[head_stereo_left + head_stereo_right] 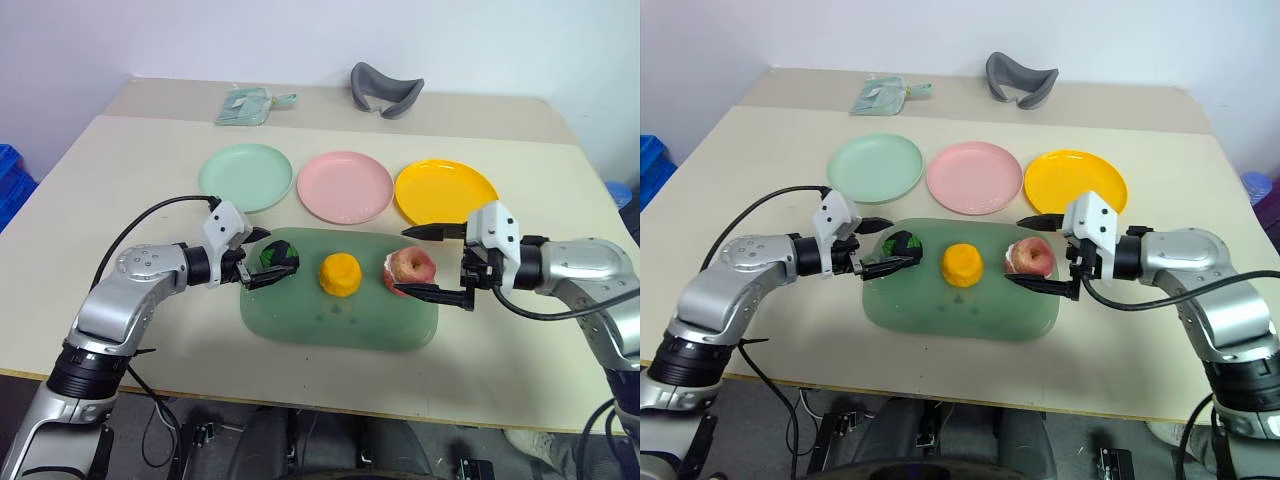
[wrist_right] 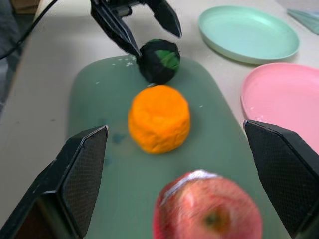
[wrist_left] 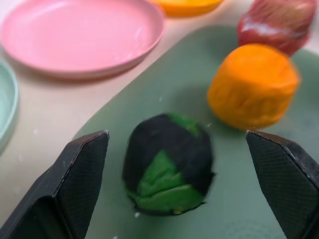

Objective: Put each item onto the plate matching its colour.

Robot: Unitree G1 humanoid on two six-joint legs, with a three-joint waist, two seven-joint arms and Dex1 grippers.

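Note:
On a large green mat (image 1: 345, 325) lie a dark green-black lump (image 1: 279, 255), an orange-yellow lump (image 1: 340, 273) and a pink-red apple (image 1: 410, 268). Behind the mat stand three plates in a row: mint green (image 1: 245, 176), pink (image 1: 345, 186) and orange-yellow (image 1: 446, 191). My left gripper (image 1: 282, 250) is open and straddles the dark lump (image 3: 167, 172), with gaps on both sides. From the right, my right gripper (image 1: 398, 260) is open, one finger on each side of the apple (image 2: 207, 209), not touching it.
A grey curved object (image 1: 385, 90) and a pale green packet (image 1: 250, 105) lie at the back of the table. A blue crate (image 1: 12, 185) stands off the table's left side. The mat sits close to the table's front edge.

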